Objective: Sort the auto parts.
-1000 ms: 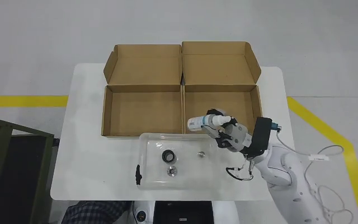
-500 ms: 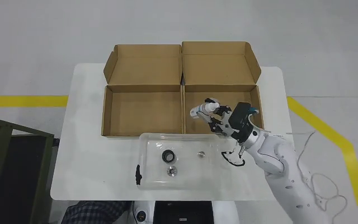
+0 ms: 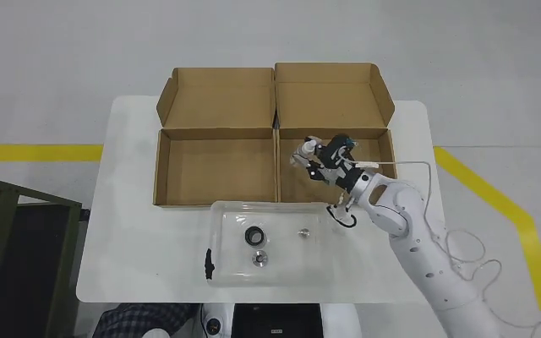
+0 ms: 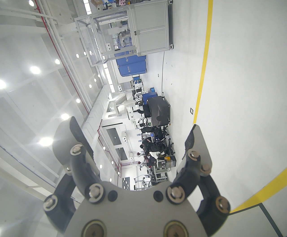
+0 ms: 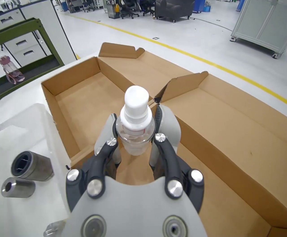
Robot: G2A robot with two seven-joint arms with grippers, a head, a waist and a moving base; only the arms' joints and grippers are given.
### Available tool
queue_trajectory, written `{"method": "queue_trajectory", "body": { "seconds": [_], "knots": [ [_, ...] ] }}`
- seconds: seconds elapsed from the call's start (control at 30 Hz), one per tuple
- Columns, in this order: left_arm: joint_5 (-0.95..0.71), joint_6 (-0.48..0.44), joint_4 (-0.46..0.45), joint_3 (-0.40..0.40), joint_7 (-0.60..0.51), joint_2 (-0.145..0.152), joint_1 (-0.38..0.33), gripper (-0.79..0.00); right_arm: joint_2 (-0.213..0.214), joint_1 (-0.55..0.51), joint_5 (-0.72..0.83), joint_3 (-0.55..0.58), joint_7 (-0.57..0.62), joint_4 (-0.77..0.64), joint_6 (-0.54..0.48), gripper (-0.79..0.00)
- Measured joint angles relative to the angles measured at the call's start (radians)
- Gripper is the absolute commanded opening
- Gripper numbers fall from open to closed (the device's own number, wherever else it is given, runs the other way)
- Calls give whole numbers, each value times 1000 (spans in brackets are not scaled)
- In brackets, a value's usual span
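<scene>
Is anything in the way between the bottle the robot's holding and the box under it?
No, nothing visible. The right gripper holds the bottle just over the right cardboard box, with only open cardboard floor below it. The metal parts sit apart in the clear tray.

This is a big industrial hall — a factory floor or robotics lab. Beyond the fingers of the left gripper stand aluminium-framed enclosures, blue machines, crowded workstations and rows of ceiling lights. Past the fingers of the right gripper a yellow floor line crosses the pale polished floor — office chairs stand farther off, and a green-framed drawer cabinet sits well aside.
</scene>
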Motion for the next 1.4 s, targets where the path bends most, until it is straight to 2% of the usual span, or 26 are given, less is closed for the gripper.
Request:
{"method": "queue_trajectory", "body": {
  "seconds": [0.43, 0.53, 0.57, 0.73, 0.77, 0.8, 0.83, 1.03, 1.2, 1.4],
  "knots": [
    [0, 0, 0, 0, 0, 0, 0, 0, -27, 86, -45, -77, 4, 144, 52, -773],
    [0, 0, 0, 0, 0, 0, 0, 0, -30, 96, -63, -87, 10, 159, 56, -517],
    [0, 0, 0, 0, 0, 0, 0, 0, -30, 99, -74, -90, 12, 161, 55, -474],
    [0, 0, 0, 0, 0, 0, 0, 0, -32, 104, -109, -96, 13, 161, 53, -391],
    [0, 0, 0, 0, 0, 0, 0, 0, -32, 103, -115, -97, 15, 159, 53, -302],
    [0, 0, 0, 0, 0, 0, 0, 0, -32, 103, -118, -98, 17, 158, 52, -175],
    [0, 0, 0, 0, 0, 0, 0, 0, -32, 102, -121, -98, 19, 155, 50, 0],
    [0, 0, 0, 0, 0, 0, 0, 0, -23, 75, -176, -77, 36, 67, 35, 0],
    [0, 0, 0, 0, 0, 0, 0, 0, -3, -1, -232, -9, 79, -92, 39, 0],
    [0, 0, 0, 0, 0, 0, 0, 0, 21, -114, -257, 71, 188, -309, -1, 0]
  ]
}}
